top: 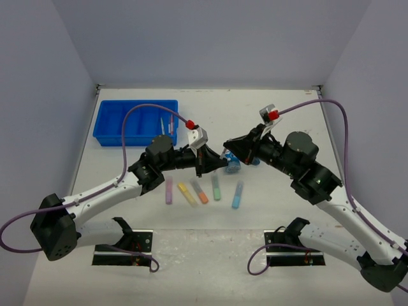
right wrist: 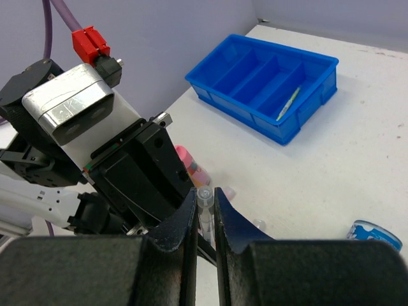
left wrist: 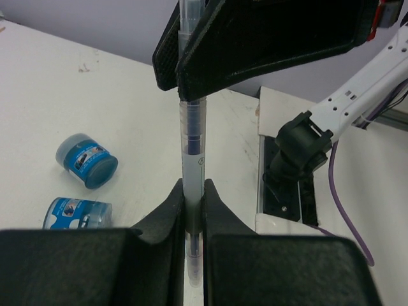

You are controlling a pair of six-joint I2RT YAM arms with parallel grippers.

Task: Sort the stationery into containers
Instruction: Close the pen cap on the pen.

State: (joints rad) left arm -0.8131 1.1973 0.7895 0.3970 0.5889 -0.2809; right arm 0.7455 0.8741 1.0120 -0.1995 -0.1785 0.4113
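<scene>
Item: one thin pen (left wrist: pixel 192 153), clear barrel with a dark core, held up off the table (left wrist: pixel 51 95) between the two arms, just beyond the row of markers (top: pixel 199 191). The left gripper (left wrist: pixel 193 194) is clamped on one end of it and the right gripper (left wrist: pixel 185 83) is pinched on the other, so both have it at once. Handling, as I judge it: very light, stiff, smooth and round, so likely to twist or slide in the pads if taken near a tip. It is not fragile, though two opposed grips could bend it. The best hold looks to be across the barrel towards the middle, jaws square to its length. Destination: the blue tray (top: pixel 105 136), well apart at the far left, with a second pen (right wrist: pixel 288 102) already lying in a narrow compartment. Two round tubs (left wrist: pixel 86 160) lie on the table below.
</scene>
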